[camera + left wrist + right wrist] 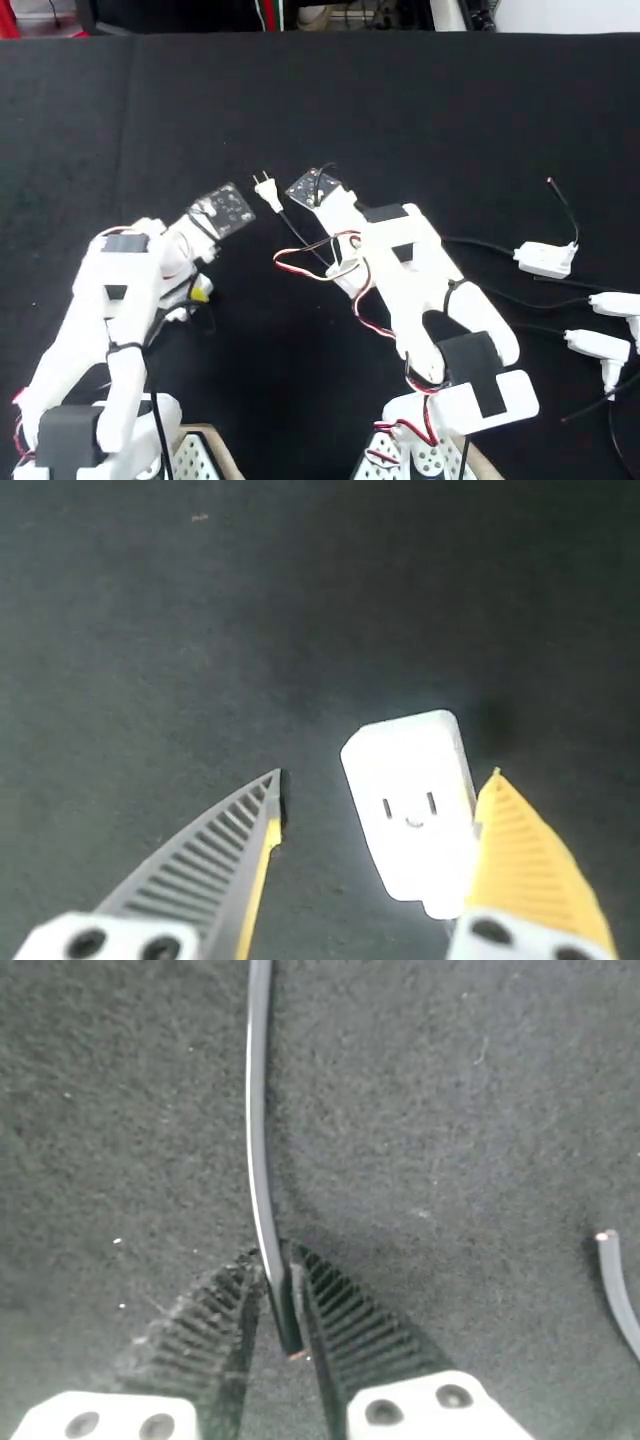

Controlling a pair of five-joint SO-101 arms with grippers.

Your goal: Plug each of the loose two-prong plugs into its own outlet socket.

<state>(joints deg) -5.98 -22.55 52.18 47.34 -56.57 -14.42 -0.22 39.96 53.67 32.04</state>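
Note:
A white two-prong plug [267, 191] lies on the black table with its prongs pointing away from the arms. Its black cord [296, 232] trails back under the right arm. In the right wrist view my right gripper [280, 1260] is shut on that cord [260, 1140], near the cord's cut end. A white outlet socket block [415, 810] lies between the fingers of my left gripper [385, 780], which is open. The block rests against the yellow finger [520, 850], and the grey finger [235, 840] stands apart from it. In the high view the left gripper's yellow finger [200, 292] peeks out below the arm.
Three more white plug or socket pieces [545, 258] [615, 303] [598, 345] with black cords lie at the table's right side. A second loose cord end [615, 1280] lies near the right gripper. The table's far half is bare black cloth [400, 100].

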